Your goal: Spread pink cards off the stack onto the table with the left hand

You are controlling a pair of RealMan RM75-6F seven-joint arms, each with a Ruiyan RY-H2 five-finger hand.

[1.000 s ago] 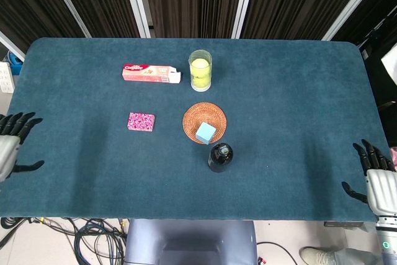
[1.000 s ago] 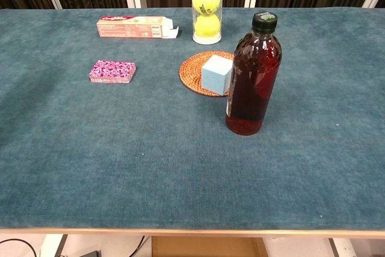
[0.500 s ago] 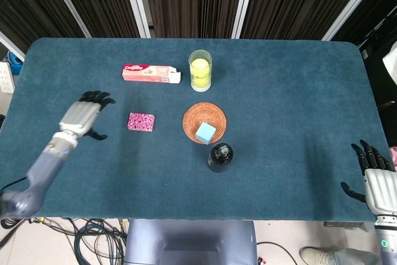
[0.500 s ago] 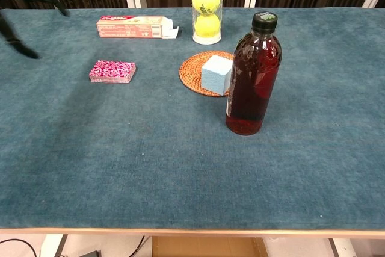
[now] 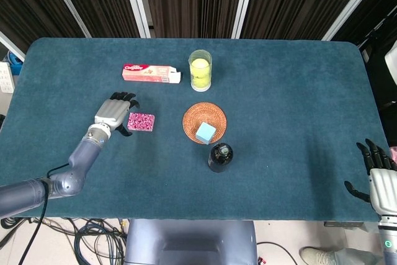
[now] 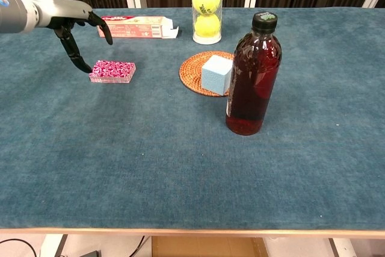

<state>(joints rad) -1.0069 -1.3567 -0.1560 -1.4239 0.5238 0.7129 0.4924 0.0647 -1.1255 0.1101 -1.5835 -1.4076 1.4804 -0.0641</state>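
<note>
- Hovering just beside the pink card stack (image 5: 141, 121), the left hand (image 5: 112, 112) has its fingers apart and holds nothing; the stack lies on the table (image 5: 285, 91), at the hand's inner side.
- From above, the stack's long axis runs across the table, roughly left to right, with its short end facing the hand.
- Hovering far off at the table's near right edge, the right hand (image 5: 379, 181) is spread and empty, so the left is plainly nearer.

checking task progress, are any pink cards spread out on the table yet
No, the pink cards sit as one neat stack in the chest view, with the left hand open just beside it and no loose cards on the table.
</note>
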